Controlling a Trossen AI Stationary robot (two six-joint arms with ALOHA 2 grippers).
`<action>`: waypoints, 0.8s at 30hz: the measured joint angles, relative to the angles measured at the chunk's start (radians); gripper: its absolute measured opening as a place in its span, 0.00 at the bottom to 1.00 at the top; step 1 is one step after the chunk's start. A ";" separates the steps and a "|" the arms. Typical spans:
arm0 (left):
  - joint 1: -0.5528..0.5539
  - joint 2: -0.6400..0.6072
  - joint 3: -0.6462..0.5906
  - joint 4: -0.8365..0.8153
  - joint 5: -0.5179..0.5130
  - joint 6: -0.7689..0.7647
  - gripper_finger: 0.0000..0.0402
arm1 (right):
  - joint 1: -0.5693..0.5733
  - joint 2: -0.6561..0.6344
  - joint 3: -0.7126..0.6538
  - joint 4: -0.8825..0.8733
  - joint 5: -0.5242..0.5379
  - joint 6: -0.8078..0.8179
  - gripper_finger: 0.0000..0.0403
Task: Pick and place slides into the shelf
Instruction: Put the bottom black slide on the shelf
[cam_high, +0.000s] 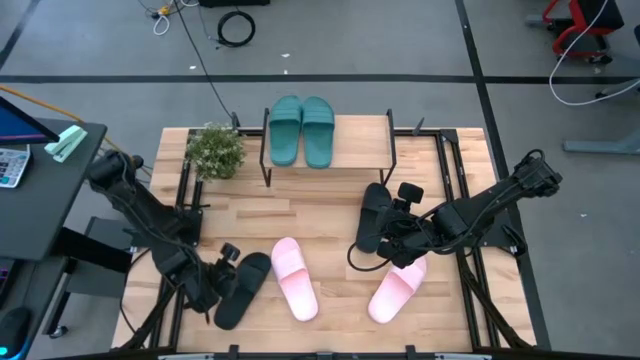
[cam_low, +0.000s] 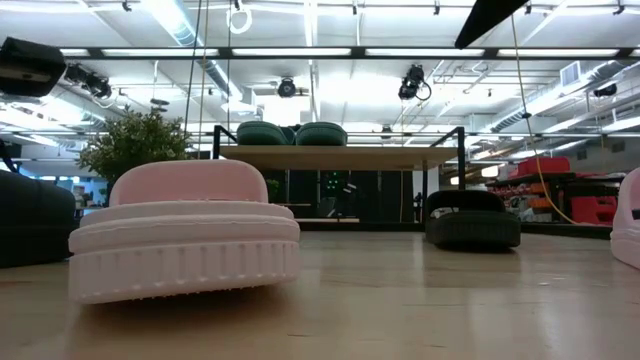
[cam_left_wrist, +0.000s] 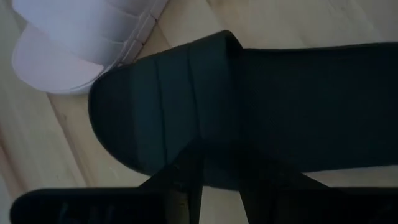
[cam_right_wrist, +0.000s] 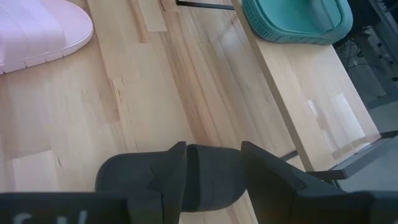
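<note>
The two teal green rubber slide sandals (cam_high: 301, 130) sit side by side on the light wooden top board of the small black-framed shelf (cam_high: 362, 135), at the far edge of the large wooden table (cam_high: 320, 210). Their long axes run front to back across the board, parallel to each other.

The left gripper (cam_high: 222, 268) is at the near left of the table, over the strap end of a black rubber slide (cam_high: 243, 289). This slide lies on the table with its long axis on a diagonal, from the near left up toward the far right. In the left wrist view the dark fingers (cam_left_wrist: 186, 180) straddle the broad strap (cam_left_wrist: 168, 106), mostly closed; a firm grip cannot be told.

The right gripper (cam_high: 392, 212) is right of centre, its fingers (cam_right_wrist: 171, 171) partly open on either side of the second black slide (cam_high: 374, 216), which lies nearly front to back, leaning slightly.

Near the black slides lie two light pink rubber slides. One (cam_high: 294, 277) is just beside the left black slide, leaning toward the far left. The other (cam_high: 397, 290) is near the right gripper, leaning toward the far right.

A small green potted plant (cam_high: 215, 151) stands left of the shelf.
</note>
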 joint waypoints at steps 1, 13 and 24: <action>-0.006 0.012 0.000 0.008 -0.012 0.001 0.23 | 0.000 0.000 0.000 0.000 0.000 0.000 0.40; -0.098 0.041 0.088 -0.023 -0.124 -0.026 0.23 | 0.000 0.000 0.000 0.000 0.000 0.000 0.40; -0.132 0.042 0.096 -0.039 -0.180 -0.085 0.23 | 0.000 0.000 0.000 0.000 0.000 0.000 0.40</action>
